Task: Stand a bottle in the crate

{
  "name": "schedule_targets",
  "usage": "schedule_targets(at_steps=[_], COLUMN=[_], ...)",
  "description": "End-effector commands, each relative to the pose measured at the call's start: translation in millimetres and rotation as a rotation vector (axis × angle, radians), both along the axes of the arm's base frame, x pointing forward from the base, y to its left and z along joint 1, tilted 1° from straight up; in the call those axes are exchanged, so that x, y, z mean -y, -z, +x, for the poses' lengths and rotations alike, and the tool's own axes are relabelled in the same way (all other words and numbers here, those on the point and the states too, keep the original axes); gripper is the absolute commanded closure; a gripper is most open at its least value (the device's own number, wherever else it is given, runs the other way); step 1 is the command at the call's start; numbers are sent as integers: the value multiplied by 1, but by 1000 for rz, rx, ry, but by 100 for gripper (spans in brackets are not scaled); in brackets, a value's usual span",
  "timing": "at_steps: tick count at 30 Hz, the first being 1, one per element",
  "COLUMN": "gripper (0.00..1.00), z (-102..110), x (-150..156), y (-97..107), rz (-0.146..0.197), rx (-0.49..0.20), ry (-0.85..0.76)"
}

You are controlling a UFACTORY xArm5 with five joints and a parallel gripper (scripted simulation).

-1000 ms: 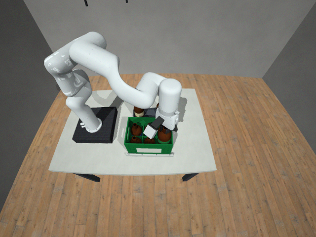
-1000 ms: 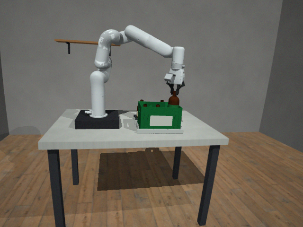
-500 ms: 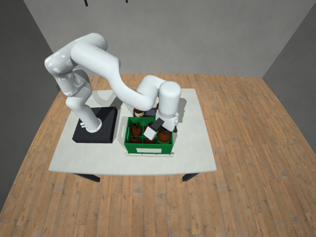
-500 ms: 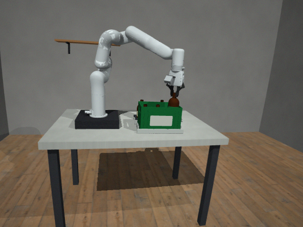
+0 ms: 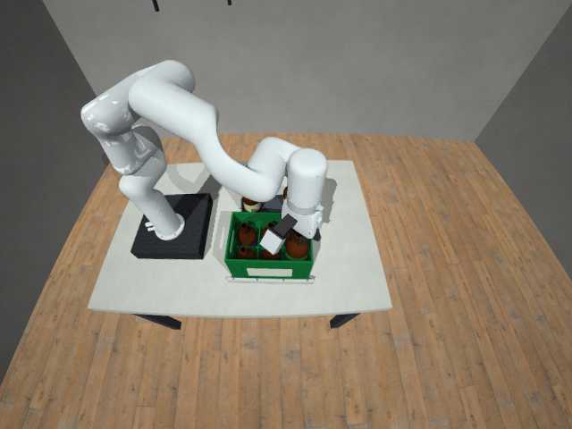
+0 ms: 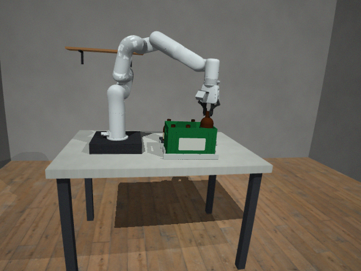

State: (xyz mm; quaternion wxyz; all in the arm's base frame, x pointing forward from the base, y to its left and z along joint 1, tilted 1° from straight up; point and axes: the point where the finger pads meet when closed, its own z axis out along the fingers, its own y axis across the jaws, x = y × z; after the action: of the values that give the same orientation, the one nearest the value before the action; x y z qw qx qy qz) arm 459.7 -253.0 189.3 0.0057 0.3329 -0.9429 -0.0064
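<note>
Hand (image 6: 207, 112) clamped on neck of brown bottle (image 6: 207, 122), upright, partly sunk in green crate (image 6: 190, 143), right cell. Other bottle caps (image 6: 188, 126) alongside. Crate on worktop (image 6: 247, 164); another bottle (image 5: 250, 204) behind.

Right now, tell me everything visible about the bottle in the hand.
The brown bottle has a rounded, glossy body and a narrow neck. It stands upright, lowered partway into the near right cell of the green crate, its shoulders above the rim. The hand grips its neck from above. Its base is hidden inside the crate.
</note>
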Motion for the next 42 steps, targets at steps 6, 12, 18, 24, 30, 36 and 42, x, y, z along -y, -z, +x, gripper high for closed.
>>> schedule_targets(at_steps=[6,12,18,24,30,36,42], gripper=[100,100,100,100,100,100,100], z=[1,1,1,1,1,1,1], x=[1,1,1,1,0,0,1], y=[-2,-2,0,2,7,14,19], rz=[-2,-2,-2,-2,-2,-2,-2], rx=[4,4,4,4,4,4,4], ry=[0,0,0,0,0,0,0])
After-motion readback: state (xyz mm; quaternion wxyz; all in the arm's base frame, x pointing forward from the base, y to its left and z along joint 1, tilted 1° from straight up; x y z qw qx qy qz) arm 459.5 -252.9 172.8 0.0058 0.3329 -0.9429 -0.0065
